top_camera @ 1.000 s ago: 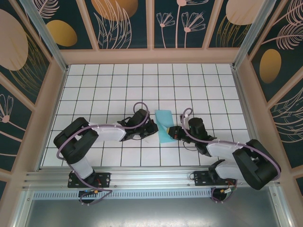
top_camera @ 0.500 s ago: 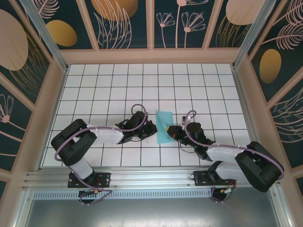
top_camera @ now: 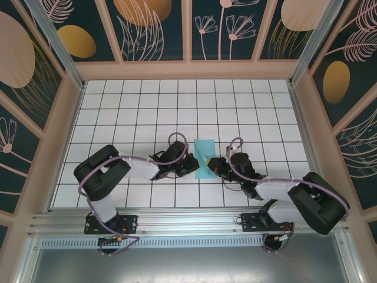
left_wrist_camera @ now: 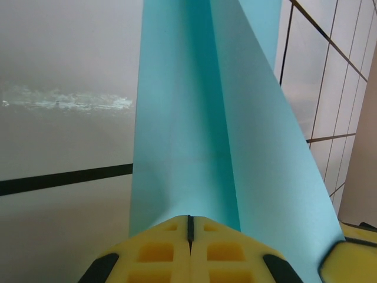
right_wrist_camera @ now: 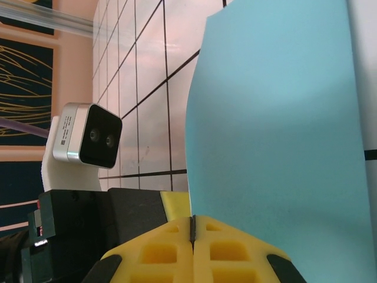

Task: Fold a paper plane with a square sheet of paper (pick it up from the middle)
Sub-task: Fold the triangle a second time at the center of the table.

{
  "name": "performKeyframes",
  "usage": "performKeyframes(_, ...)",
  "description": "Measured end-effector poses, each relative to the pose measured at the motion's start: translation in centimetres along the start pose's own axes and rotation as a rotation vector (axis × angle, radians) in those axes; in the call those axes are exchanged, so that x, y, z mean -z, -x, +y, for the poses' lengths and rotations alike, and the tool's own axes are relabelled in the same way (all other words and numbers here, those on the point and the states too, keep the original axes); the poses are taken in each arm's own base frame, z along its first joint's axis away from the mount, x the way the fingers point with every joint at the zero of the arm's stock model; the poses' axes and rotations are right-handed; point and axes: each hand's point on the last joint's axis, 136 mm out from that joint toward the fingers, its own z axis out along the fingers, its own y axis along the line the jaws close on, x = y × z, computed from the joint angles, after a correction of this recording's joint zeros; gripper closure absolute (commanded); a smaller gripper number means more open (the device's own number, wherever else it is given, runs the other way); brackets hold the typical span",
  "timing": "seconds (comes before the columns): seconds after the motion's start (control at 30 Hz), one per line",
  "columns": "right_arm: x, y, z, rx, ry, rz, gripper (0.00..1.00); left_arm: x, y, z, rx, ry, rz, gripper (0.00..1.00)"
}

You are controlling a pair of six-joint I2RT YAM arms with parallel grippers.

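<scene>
The square sheet of paper (top_camera: 204,157) is a light-blue strip, creased lengthwise, in the middle of the table between my two grippers. My left gripper (top_camera: 194,167) is at its lower left edge. In the left wrist view the yellow fingertips (left_wrist_camera: 171,230) meet, and the paper (left_wrist_camera: 194,118) rises straight from their seam with a ridge down its length. My right gripper (top_camera: 212,165) is at the lower right edge, also shut, with the paper's (right_wrist_camera: 277,130) edge running into the seam of that gripper (right_wrist_camera: 192,219). The two grippers are nearly touching.
The white gridded table (top_camera: 147,112) stretches free behind and to both sides. Wooden frame walls (top_camera: 68,112) enclose it, and a metal rail (top_camera: 188,219) runs along the near edge. The left arm's wrist camera (right_wrist_camera: 82,135) sits close beside the right gripper.
The left gripper has barely moved, still at the paper's edge. The right arm has stayed almost where it was. The sheet's lower end still lies between the two grippers.
</scene>
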Motion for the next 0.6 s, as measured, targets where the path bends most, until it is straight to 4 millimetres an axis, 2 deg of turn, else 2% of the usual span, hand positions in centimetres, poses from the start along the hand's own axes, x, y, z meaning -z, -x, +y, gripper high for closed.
performKeyframes(0.33, -0.2, 0.6, -0.2, 0.086, -0.021, 0.045, 0.99, -0.4, -0.2, 0.7, 0.006, 0.017, 0.006, 0.94)
performKeyframes(0.6, -1.1, 0.9, -0.6, 0.185, -0.039, 0.134, 0.98, -0.6, -0.1, 0.9, -0.003, 0.022, 0.006, 0.95)
